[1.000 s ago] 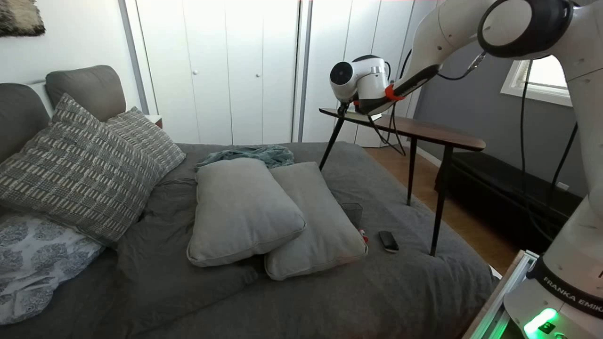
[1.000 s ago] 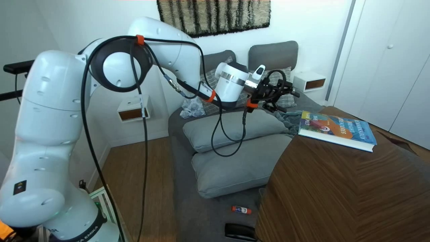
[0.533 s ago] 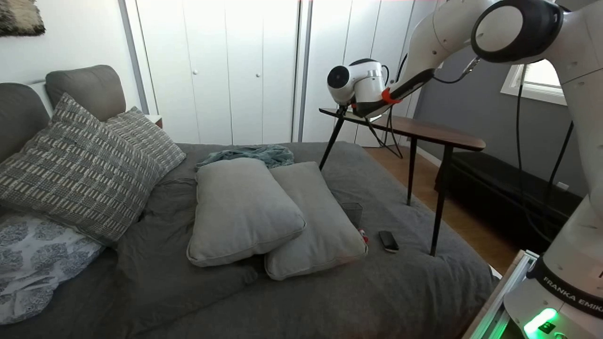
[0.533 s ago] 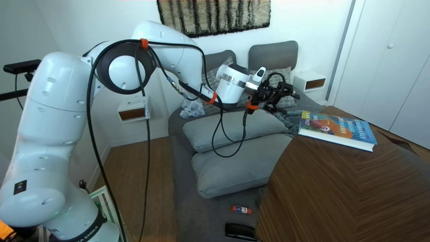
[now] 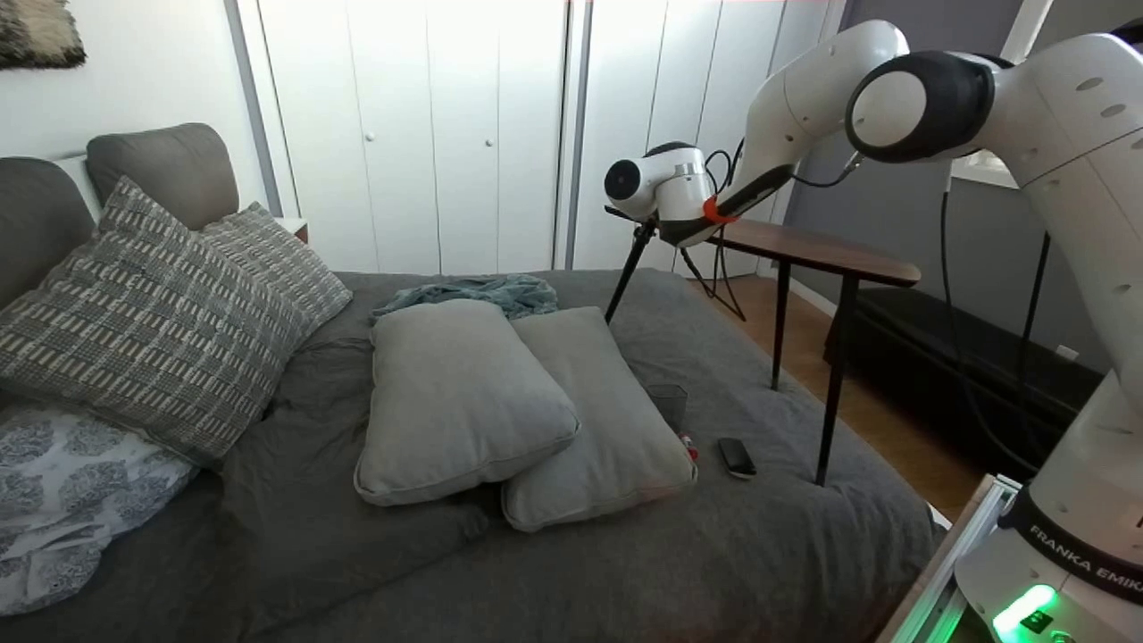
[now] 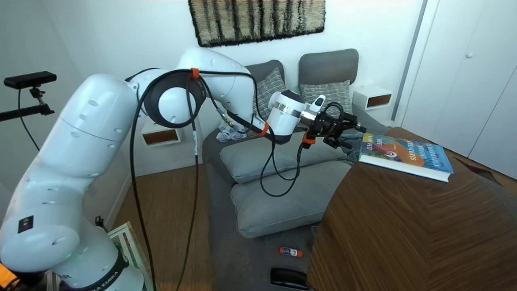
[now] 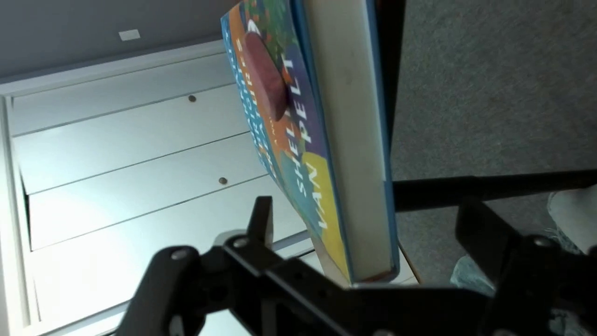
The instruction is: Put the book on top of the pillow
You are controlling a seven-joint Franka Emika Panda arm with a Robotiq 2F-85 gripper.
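The book [image 6: 406,155] has a blue and orange cover and lies flat at the edge of the wooden table [image 6: 404,226]. In the wrist view the book [image 7: 359,140] stands between the two finger sides, its page edge facing me. My gripper [image 6: 357,137] is open and empty, just short of the book's near edge; the wrist view shows its fingers [image 7: 366,207] spread wider than the book's thickness, with gaps on both sides. Two plain light-grey pillows lie overlapping on the bed: one pillow [image 5: 464,402] partly on the other pillow [image 5: 598,420]. Both also show in an exterior view [image 6: 282,206].
The table's thin legs [image 5: 835,384] stand on the bed. A glue stick [image 6: 290,252], a dark case [image 5: 737,457] and a mesh container [image 5: 668,402] lie near the pillows. Checked pillows [image 5: 161,330] lean at the headboard. A teal cloth [image 5: 473,290] lies behind the pillows.
The arm has lowered and reached forward. My gripper has moved down and closer to the book's edge. The book and pillows have not moved.
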